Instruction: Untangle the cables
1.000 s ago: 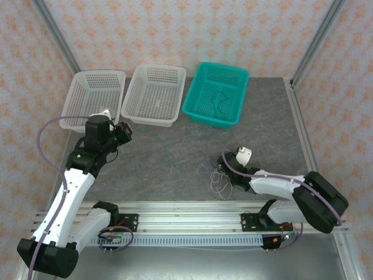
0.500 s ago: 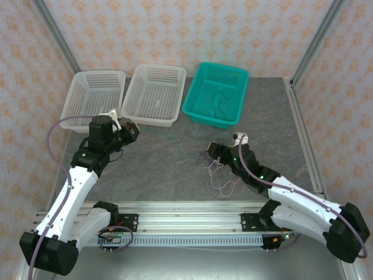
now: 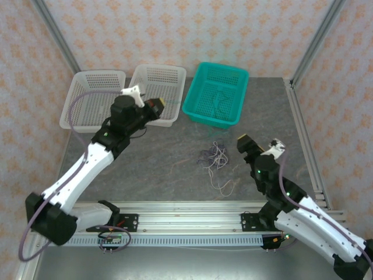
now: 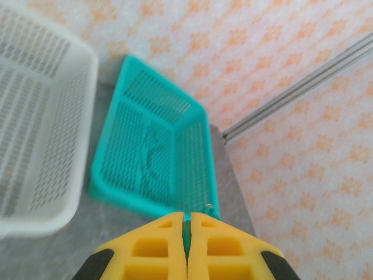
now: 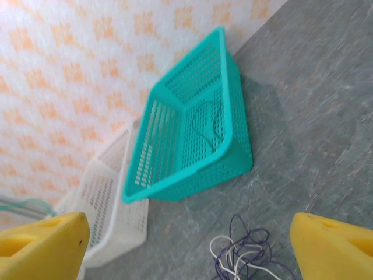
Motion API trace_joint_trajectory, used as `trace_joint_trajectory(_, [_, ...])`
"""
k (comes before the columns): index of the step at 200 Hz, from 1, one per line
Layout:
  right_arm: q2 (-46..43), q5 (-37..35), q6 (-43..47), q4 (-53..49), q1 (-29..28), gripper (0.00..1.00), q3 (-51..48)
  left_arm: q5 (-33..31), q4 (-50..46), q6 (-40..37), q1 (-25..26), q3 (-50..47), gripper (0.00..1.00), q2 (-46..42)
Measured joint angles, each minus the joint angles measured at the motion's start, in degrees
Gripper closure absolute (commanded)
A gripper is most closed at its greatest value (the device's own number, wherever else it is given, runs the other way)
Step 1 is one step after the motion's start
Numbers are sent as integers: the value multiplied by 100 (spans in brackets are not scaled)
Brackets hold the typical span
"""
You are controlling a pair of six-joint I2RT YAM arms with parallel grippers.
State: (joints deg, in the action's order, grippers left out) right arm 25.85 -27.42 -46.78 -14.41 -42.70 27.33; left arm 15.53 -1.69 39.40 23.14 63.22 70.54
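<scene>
right tool (image 3: pixel 243 143) drew back, cables (image 3: pixel 214 156) lie beside it.

The cables (image 3: pixel 213 156) lie as a small, loose tangle of hair-thin purple and white wires on the grey tabletop (image 3: pixel 163 166), near the teal basket (image 3: pixel 197 108) but not touching it. A white strand (image 3: pixel 225 186) loops out toward the near edge. One thin green wire (image 3: pixel 220 102) lies curled inside the basket.
</scene>
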Motion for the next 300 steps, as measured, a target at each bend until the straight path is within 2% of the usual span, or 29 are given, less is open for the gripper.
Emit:
trace_joint_trajectory(20, [-435,-153,-129,-260,0,10,-13,-210,328,-39,146,826,100,953])
trace_joint_trajectory(51, [-507,-105,-79,-470,0,10,-11,-302,393,-101,317,2468,100,2616])
trace_joint_trajectory(89, [-431,201,125,-608,0,10,101,-413,63,-323,479,4218,100,4277])
trace_joint_trajectory(119, [-433,398,227,-684,0,11,221,-608,-376,-485,527,5180,100,5241])
trace_joint_trajectory(131, [-431,481,247,-732,0,11,258,-704,-636,-549,527,5560,93,5574])
trace_joint_trajectory(156, [-433,614,269,-833,0,11,291,-938,-1222,-656,527,6137,66,5978])
trace_joint_trajectory(175, [-431,693,267,-896,0,11,291,-1163,-1519,-748,527,6199,54,5943])
trace_joint_trajectory(198, [-431,774,269,-901,0,10,291,-1259,-1659,-920,538,6131,55,5707])
trace_joint_trajectory(215, [-404,800,271,-896,0,10,291,-1307,-1674,-1060,566,5707,56,5213])
trace_joint_trajectory(250, [146,885,369,-881,0,9,313,-1279,-1305,-1250,837,3969,61,3379])
trace_joint_trajectory(300, [2151,1532,706,-859,0,8,811,-1147,-754,-1360,1377,1491,65,828])
